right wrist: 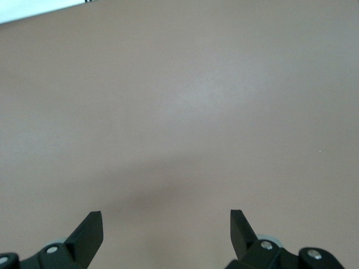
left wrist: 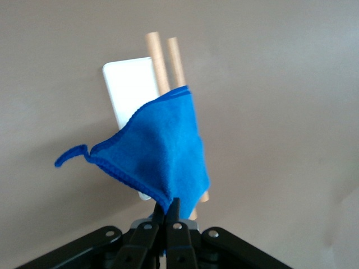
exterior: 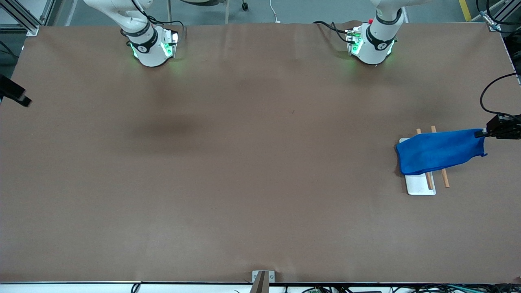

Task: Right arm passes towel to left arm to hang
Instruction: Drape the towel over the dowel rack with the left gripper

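The blue towel [exterior: 439, 150] lies across two wooden rods [exterior: 444, 178] of a small rack with a white base [exterior: 419, 185], at the left arm's end of the table. My left gripper [exterior: 482, 133] is shut on one end of the towel and holds that end up beside the rack. In the left wrist view the towel [left wrist: 162, 151] stretches from my left gripper [left wrist: 168, 208] over the rods [left wrist: 159, 61] and the base [left wrist: 132, 89]. My right gripper [right wrist: 166, 224] is open and empty over bare table at the right arm's end [exterior: 15, 94].
The brown table [exterior: 244, 162] carries only the rack. The two arm bases [exterior: 152, 47] [exterior: 372, 44] stand along its farthest edge. A metal bracket [exterior: 262, 280] sits at the nearest edge.
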Action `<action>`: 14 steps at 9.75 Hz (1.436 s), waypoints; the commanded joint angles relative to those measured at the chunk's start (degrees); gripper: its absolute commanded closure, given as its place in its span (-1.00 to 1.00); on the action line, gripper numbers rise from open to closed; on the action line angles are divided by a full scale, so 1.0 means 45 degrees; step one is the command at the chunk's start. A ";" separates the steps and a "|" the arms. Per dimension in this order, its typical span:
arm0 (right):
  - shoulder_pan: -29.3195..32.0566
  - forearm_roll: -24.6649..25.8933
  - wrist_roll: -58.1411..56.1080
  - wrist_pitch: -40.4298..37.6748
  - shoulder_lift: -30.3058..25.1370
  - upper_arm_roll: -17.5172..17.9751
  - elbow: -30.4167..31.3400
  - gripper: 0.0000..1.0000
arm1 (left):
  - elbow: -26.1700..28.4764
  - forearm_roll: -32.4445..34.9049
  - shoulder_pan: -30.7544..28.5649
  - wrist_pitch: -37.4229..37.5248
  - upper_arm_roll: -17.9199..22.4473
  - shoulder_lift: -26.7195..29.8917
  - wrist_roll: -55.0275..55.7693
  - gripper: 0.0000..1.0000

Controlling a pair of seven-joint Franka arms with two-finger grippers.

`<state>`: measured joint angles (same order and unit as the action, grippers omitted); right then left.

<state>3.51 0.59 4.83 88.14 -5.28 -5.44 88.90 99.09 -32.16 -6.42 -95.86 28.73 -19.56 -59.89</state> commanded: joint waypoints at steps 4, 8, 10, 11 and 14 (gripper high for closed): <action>0.0217 0.0279 -0.1054 -0.0620 0.0528 -0.0042 -0.0597 -1.00 | -0.0242 0.0233 0.0079 -0.0201 0.0588 -0.1025 -0.0227 -0.99; 0.0139 0.0298 -0.1015 -0.0680 0.0528 -0.0042 -0.0790 -1.00 | -0.1120 0.0968 0.0914 -0.1308 0.0452 -0.0619 0.3067 -1.00; 0.0178 0.0259 -0.0976 -0.0660 0.0528 -0.0042 -0.0752 -1.00 | -0.0926 0.3561 0.1661 -0.1470 -0.0769 0.1154 0.6009 -1.00; 0.0178 0.0259 -0.0976 -0.0660 0.0528 -0.0042 -0.0733 -1.00 | -0.0693 0.4926 0.1642 -0.1625 -0.1959 0.2110 0.7455 -1.00; 0.0255 0.0182 -0.0956 -0.0602 0.0547 -0.0042 -0.0771 -1.00 | -0.0124 0.6306 0.1603 -0.1376 -0.4347 0.4185 1.0454 -1.00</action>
<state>4.04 1.02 0.71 85.89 -2.82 -5.92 86.10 94.08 -5.45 1.36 -101.41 11.97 -4.22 -15.07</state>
